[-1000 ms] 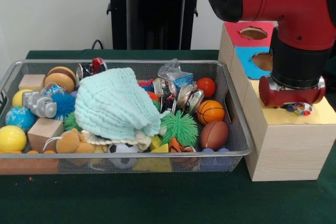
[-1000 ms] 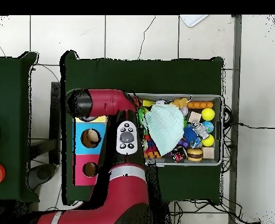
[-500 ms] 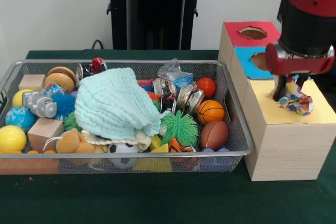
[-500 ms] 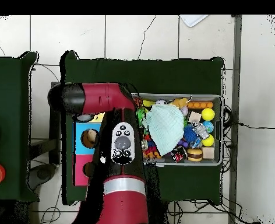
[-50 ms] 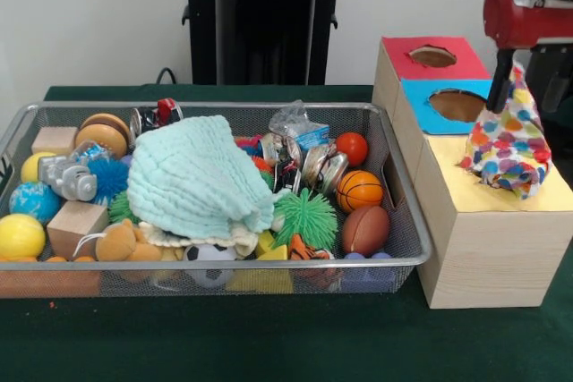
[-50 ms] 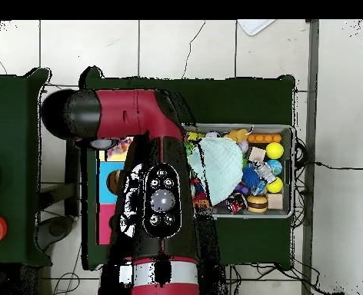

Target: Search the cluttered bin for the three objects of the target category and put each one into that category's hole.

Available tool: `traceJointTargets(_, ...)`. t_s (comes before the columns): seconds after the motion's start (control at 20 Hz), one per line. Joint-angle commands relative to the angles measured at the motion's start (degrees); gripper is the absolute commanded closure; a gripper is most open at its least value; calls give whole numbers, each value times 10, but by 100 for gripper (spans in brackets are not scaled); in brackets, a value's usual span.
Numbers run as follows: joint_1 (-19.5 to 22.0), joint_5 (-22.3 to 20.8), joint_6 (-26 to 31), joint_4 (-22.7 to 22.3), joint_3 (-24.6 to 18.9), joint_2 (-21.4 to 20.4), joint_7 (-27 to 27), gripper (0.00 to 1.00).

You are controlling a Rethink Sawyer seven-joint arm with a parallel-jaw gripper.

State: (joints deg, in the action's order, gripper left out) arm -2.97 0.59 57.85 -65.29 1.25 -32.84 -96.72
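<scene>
Polka-dot cloth (image 5: 508, 144) between my open fingers, draping onto wooden box's yellow section (image 5: 466, 196), bin (image 5: 394, 221) at nine o'clock.

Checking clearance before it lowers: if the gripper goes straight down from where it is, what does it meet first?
Most likely the yellow top of the wooden box. The gripper is open around a spotted cloth, whose lower end already sits there. Depth is uncertain.

No legible text, labels, brand names, numbers or signs appear in either view. The wooden box (image 5: 483, 221) beside the wire bin (image 5: 407, 221) carries only plain coloured panels. The small packet (image 5: 300, 123) inside the wire bin shows printing too small to read.
</scene>
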Motion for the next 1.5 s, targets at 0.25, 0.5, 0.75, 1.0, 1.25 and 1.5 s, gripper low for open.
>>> traceJointTargets(0.25, 27, -25, -45, -34, -30, 31, -21, 100)
traceJointTargets(0.5, 27, -29, -54, -42, -30, 30, -16, 100)
traceJointTargets(0.75, 28, -26, -23, -35, -29, 19, -11, 100)
traceJointTargets(1.0, 28, -18, 4, -33, -35, 18, -12, 100)
traceJointTargets(1.25, 29, -5, -5, -45, -39, 20, -32, 0)
traceJointTargets(1.5, 23, -8, 2, -46, -33, 11, -36, 0)
